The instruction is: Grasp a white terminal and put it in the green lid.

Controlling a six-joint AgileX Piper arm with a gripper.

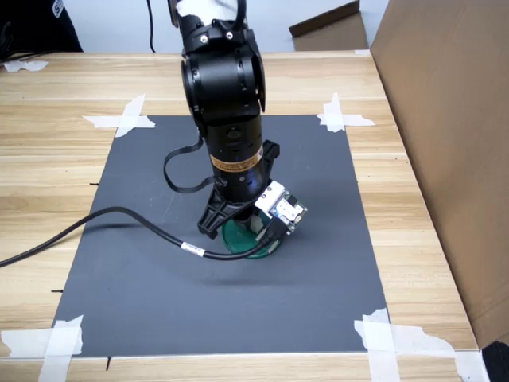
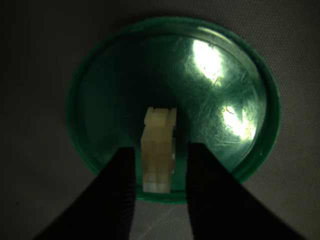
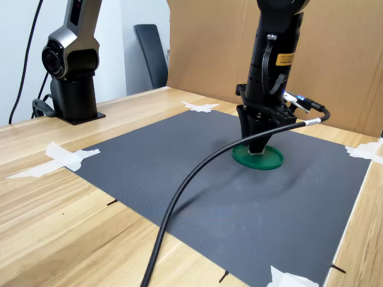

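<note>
Green lid point(image 2: 220, 120): round glossy scuffed plastic disc, low raised rim, lying on a matte dark grey mat point(image 3: 179, 179) taped to a wooden table point(image 1: 64, 87). White terminal point(image 2: 160, 150): small stepped blocky piece inside the lid near its middle, between the black fingers point(image 2: 120, 190) of the gripper point(image 2: 159, 165), apparently just apart from them, jaws parted. Black cable point(image 3: 197, 179) crosses the mat.

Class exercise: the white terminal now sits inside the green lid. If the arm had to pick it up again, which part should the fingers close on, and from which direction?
Come straight down from above and close on the two long flat sides of the white terminal. The wrist view shows it lying between the gripper fingers, inside the green lid, whose raised rim would likely block a sideways approach.
</note>
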